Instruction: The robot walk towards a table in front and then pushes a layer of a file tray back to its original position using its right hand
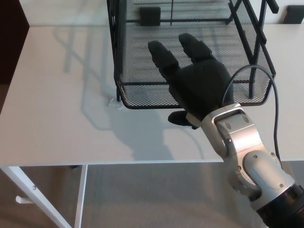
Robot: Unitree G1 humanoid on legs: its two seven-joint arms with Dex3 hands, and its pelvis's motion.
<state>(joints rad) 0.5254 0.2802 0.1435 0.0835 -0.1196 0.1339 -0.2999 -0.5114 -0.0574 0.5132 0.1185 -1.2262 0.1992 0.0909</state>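
Note:
A black wire-mesh file tray (142, 95) stands on the white table (57, 118), its bottom layer drawn out toward me. My right hand (192, 85) lies flat against that layer's front rim, palm on the rim. Its two fingers (161, 54) stretch apart over the mesh and the thumb hangs below the rim. The hand holds nothing. The silver forearm (242, 152) and a black cable (270, 95) trail to the lower right. My left hand does not show.
The table's front edge (95, 164) runs across the lower picture, with a white leg (33, 194) and grey floor (142, 199) beneath. Black frame posts (256, 52) rise on the tray's right. A dark object (295, 14) sits at the far right corner.

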